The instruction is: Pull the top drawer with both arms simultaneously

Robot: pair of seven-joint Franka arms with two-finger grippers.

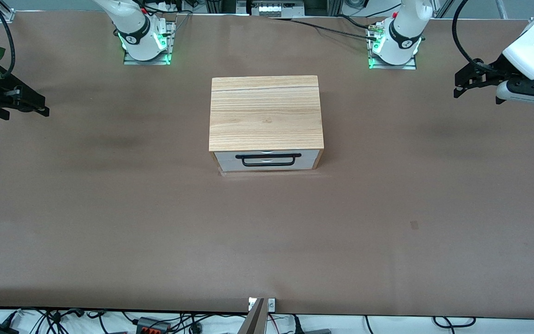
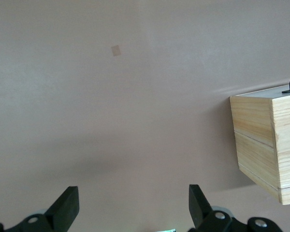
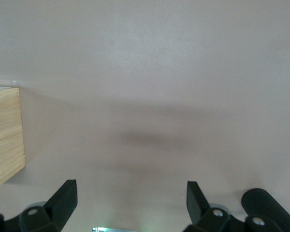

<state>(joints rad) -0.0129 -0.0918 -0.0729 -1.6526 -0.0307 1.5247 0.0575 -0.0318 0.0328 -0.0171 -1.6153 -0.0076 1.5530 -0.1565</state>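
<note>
Both grippers, left (image 1: 458, 88) and right (image 1: 42, 110), hang spread open, well apart from the cabinet (image 1: 265, 113); you risk dragging it if you pull the drawer (image 1: 267, 160) handle (image 1: 268, 159) unevenly.

Matt brown worktop (image 1: 109, 222) under a light grained-wood cabinet (image 1: 265, 113), its white smooth-fronted top drawer (image 1: 267, 157) bearing a black wire handle (image 1: 268, 159)

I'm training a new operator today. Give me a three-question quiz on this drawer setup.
1. True or false: the top drawer is shut.
2. Which gripper touches the handle? A) left B) right C) neither
3. Fill in: both grippers' fingers are ____.

Key: 1 true. 2 C: the left gripper and right gripper hang over the table at its two ends, apart from the cabinet. 3 open.
</note>
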